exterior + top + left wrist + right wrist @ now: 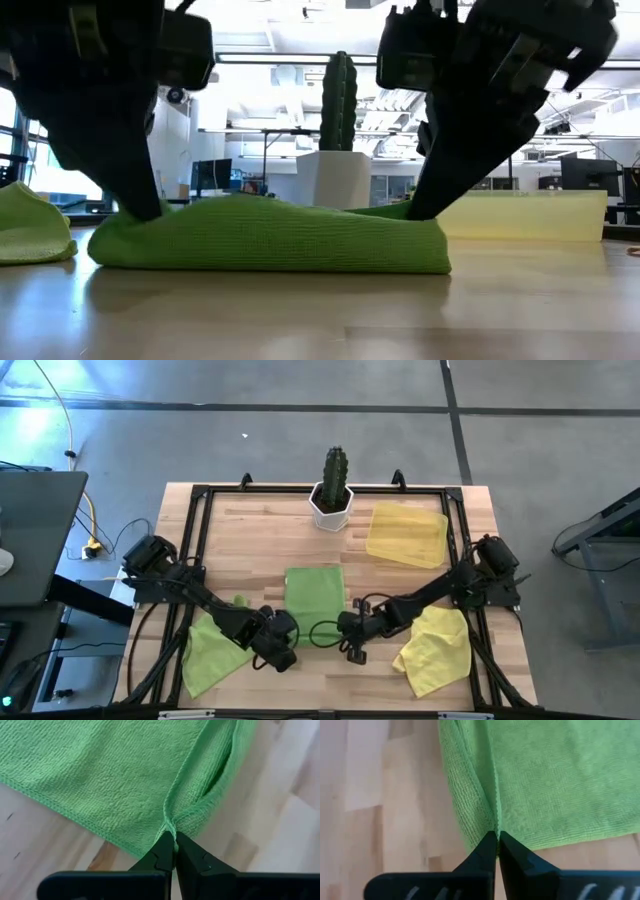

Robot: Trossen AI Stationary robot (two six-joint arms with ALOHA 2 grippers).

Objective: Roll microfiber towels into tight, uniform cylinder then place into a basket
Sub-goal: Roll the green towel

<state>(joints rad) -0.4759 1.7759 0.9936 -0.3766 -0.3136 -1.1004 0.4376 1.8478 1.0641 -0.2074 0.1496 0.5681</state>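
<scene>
Both claws, left (175, 851) and right (498, 845), pinch the middle green towel's (314, 595) near corners; the basket (407, 536) holds nothing.

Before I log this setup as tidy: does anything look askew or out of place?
Two spare towels lie crumpled, not flat: a green one at the table's near left and a yellow one at the near right, its corner at the table edge.

- Lime-green towel (314, 594): lies flat at table centre, its near edge pinched up at both corners.
- Second lime-green towel (208, 652): crumpled, near-left area.
- Yellow towel (435, 650): crumpled, near-right.
- Basket (407, 535): pale yellow, shallow, far-right.
</scene>
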